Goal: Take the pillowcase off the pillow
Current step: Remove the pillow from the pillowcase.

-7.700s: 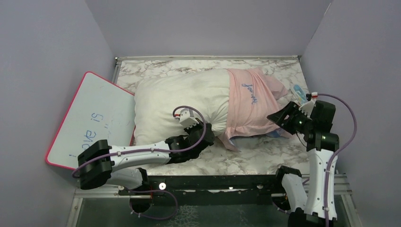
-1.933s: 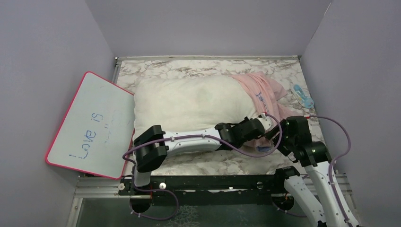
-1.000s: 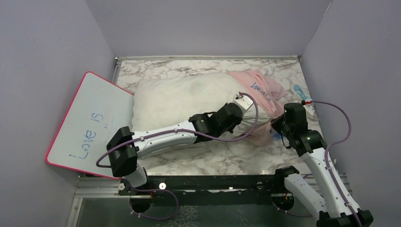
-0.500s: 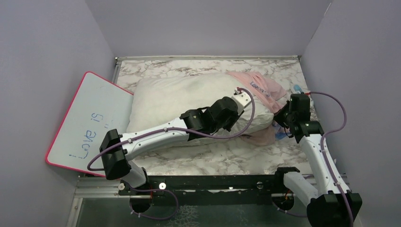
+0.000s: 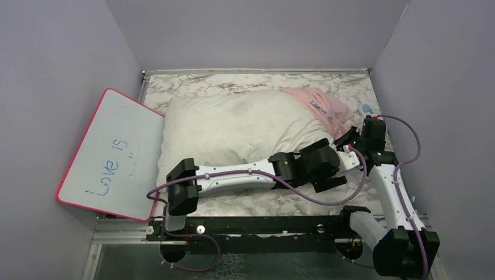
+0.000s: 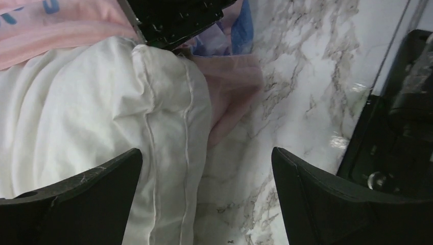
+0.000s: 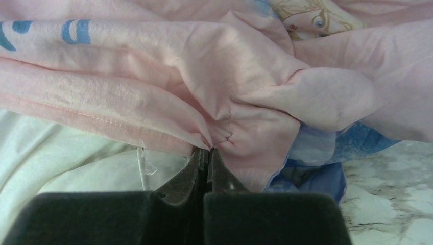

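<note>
Pinching the pillowcase (image 7: 245, 102) hem with my right claw (image 7: 205, 155) at the desk's (image 5: 280, 204) right edge to peel it off the pillow (image 5: 233, 125), left claw (image 6: 204, 163) spread wide over the near-right corner, ready to pin it.

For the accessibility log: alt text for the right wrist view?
The right gripper, jaws shut, pinches a bunched fold of the pink pillowcase. The white pillow lies at lower left, the marble table at lower right.
</note>
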Controlling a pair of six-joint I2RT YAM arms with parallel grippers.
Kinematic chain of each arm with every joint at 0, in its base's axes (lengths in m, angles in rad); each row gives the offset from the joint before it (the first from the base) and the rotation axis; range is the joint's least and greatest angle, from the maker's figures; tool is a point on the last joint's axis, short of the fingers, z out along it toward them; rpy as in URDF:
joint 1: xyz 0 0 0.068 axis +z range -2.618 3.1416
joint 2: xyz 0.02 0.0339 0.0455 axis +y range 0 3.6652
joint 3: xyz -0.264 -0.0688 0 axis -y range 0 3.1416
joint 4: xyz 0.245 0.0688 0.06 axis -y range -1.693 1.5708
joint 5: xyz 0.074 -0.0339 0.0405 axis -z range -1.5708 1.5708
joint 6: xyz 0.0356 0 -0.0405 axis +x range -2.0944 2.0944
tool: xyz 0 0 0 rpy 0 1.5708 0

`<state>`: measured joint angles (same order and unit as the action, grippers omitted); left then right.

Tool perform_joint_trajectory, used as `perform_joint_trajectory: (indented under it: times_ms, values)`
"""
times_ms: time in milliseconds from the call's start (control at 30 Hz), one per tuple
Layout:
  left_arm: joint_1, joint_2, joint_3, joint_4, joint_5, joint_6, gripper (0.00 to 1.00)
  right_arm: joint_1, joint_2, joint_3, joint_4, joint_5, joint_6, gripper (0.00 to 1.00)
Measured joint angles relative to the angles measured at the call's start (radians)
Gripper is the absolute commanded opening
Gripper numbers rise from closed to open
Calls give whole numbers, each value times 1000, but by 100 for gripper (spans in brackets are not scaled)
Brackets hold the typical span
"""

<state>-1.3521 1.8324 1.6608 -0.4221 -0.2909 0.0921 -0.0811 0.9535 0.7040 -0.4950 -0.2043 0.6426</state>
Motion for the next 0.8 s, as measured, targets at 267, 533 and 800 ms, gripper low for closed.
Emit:
perform_joint_trajectory:
  times_ms: [267, 533, 800]
  values:
    - [13, 128, 44, 27, -180, 90, 77, -21, -1, -24, 33, -77, 8, 1]
    - [73, 137, 42, 103, -229, 71, 0, -26, -24, -27, 39, -93, 27, 0]
    - [179, -6, -70, 130, 43, -76, 0, -76, -23, 40, 3, -32, 37, 0]
